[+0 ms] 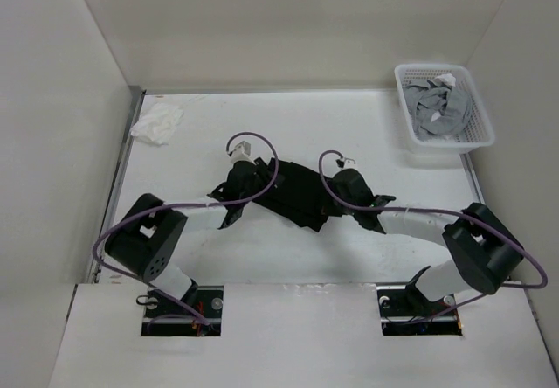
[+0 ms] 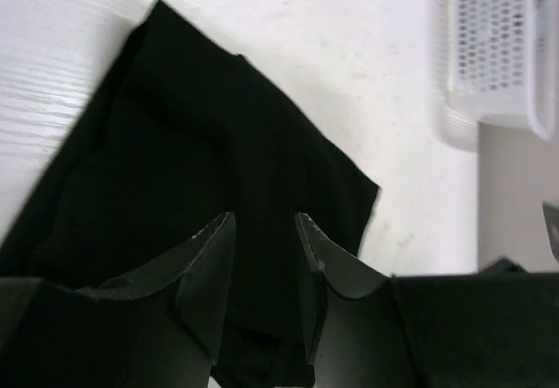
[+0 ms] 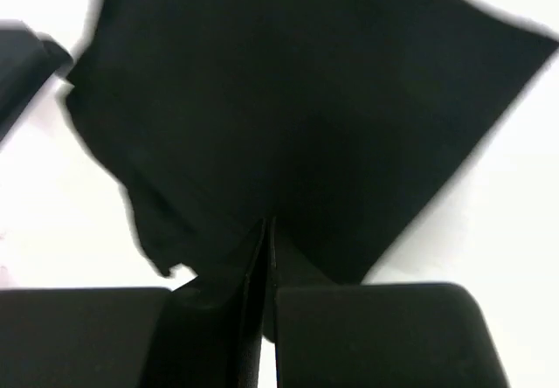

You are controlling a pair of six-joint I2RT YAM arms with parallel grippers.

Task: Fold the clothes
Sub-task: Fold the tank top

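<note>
The black clothes [image 1: 301, 194] lie rumpled in the middle of the white table, between my two arms. My left gripper [image 1: 243, 178] hangs over their left end. In the left wrist view its jaws stand apart [image 2: 265, 220] with a fold of the clothes [image 2: 201, 143] between and under them. My right gripper [image 1: 349, 187] is at the right end. In the right wrist view its fingers are pressed together [image 3: 265, 222] on the near edge of the clothes [image 3: 297, 100], which spread away from the tips.
A white basket [image 1: 479, 108] holding grey garments [image 1: 437, 108] stands at the back right, also seen in the left wrist view [image 2: 498, 47]. A small white rumpled cloth [image 1: 157, 123] lies at the back left. White walls enclose the table.
</note>
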